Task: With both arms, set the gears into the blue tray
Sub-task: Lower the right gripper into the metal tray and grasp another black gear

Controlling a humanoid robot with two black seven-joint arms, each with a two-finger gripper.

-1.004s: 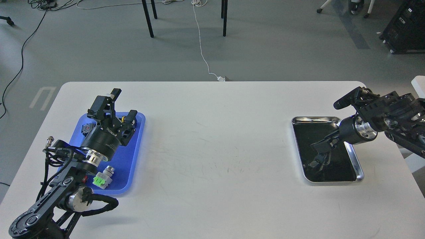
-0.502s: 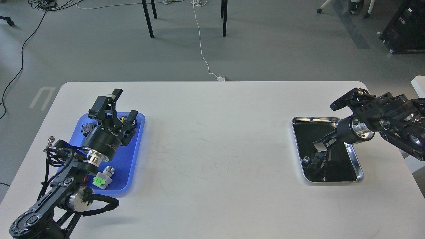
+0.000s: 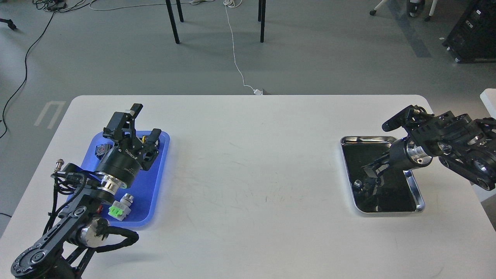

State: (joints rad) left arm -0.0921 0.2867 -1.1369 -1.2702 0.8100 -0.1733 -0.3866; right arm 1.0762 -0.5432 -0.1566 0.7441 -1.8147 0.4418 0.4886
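The blue tray [image 3: 154,182] lies at the table's left side. My left gripper [image 3: 144,124] hovers over its far end, open, with nothing between its fingers. At the right, my right gripper [image 3: 370,176] reaches down into the silver tray with the black inside [image 3: 417,193]. Its dark fingers blend with the black floor, so I cannot tell how the jaws stand. A tiny silvery piece, possibly one of the gears [image 3: 357,182], lies on the tray floor just left of the fingers.
In the blue tray sit a green push-button switch [image 3: 118,209] and a red one at the near end, a dark one [image 3: 102,149] and a yellow one [image 3: 145,137] at the far end. Bare white table spreads between the two trays.
My right arm has moved down, lowering its gripper further into the silver tray. The left arm has hardly moved.
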